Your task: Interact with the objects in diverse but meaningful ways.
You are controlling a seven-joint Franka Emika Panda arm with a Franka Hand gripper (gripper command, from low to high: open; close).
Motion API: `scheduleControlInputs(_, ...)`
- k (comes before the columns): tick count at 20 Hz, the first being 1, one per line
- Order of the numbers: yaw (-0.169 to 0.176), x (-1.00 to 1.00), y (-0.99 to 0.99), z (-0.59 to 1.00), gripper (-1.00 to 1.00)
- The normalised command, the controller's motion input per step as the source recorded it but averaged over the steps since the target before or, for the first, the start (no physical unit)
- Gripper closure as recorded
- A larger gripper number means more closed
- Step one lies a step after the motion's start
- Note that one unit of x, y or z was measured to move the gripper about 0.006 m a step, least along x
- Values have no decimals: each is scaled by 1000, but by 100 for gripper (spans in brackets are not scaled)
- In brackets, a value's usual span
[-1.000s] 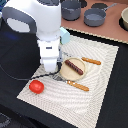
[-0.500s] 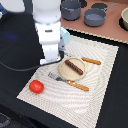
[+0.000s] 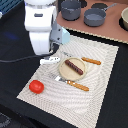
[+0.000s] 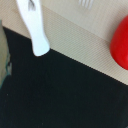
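The arm (image 3: pixel 41 27) is rising off the mat (image 3: pixel 102 75), higher than before; its gripper's state cannot be told. Tomato (image 3: pixel 36 86) is sitting on the mat's corner, sausage (image 3: pixel 74 67) on the plate (image 3: pixel 64 71) mid-mat.

Dark brown sausage (image 3: pixel 74 66) on round plate (image 3: pixel 64 71), red tomato (image 3: pixel 36 86) well apart.

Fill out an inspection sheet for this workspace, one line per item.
Surface: striped placemat on a dark table.
Job's things: sausage on a round plate; tomato on the placemat's corner; white piece beside the arm; blue cup behind it.
Clutter: orange-handled cutlery flanking the plate; grey pots on a wooden board.
Grippers: gripper at the end of the arm, its state cannot be told.
Cables: dark cable across the table.
Surroundings: nothing seen.
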Motion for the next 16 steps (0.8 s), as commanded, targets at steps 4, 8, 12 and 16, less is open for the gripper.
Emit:
scheduleControlInputs(4,-88,349,-771,2,-100)
scheduleControlInputs(8,-87,308,-774,-1,-100)
scheduleControlInputs(12,-88,331,-676,-46,-100)
scheduleControlInputs(16,-64,305,-330,-195,-100)
